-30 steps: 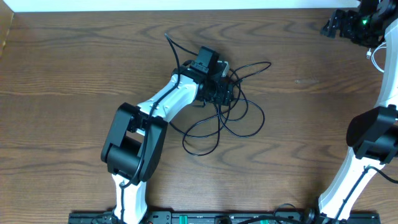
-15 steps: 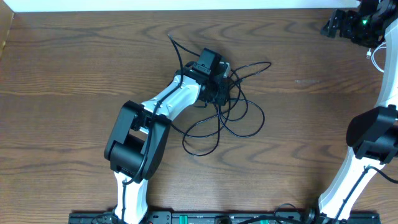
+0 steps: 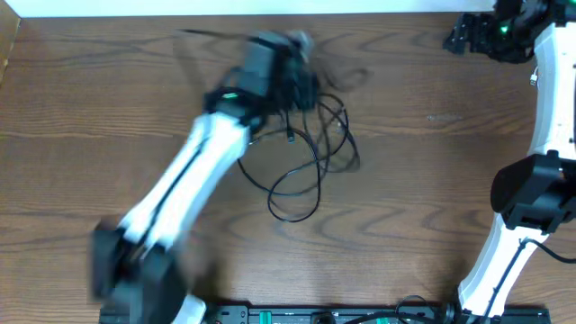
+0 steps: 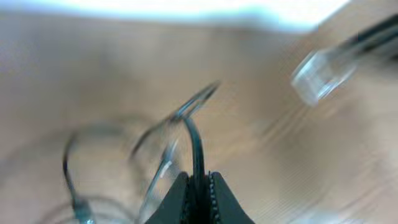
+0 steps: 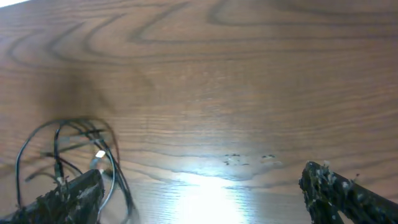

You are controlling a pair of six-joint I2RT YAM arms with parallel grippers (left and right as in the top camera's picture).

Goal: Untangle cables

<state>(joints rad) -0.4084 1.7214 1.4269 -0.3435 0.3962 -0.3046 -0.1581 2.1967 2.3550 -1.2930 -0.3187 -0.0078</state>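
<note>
Because my left gripper (image 4: 198, 180) is pinched tight on one black cable (image 4: 196, 146) and the other cables (image 3: 315, 148) lie looped just beside it, a hard tug could pull the tangle tighter.

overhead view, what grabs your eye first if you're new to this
The left arm is a motion-blurred streak across the left of the overhead view, and its wrist camera shows the left tool shut on a thin black cable. Beside it lies the loose tangle of cables, while the right tool hangs open in the top right corner.
</note>
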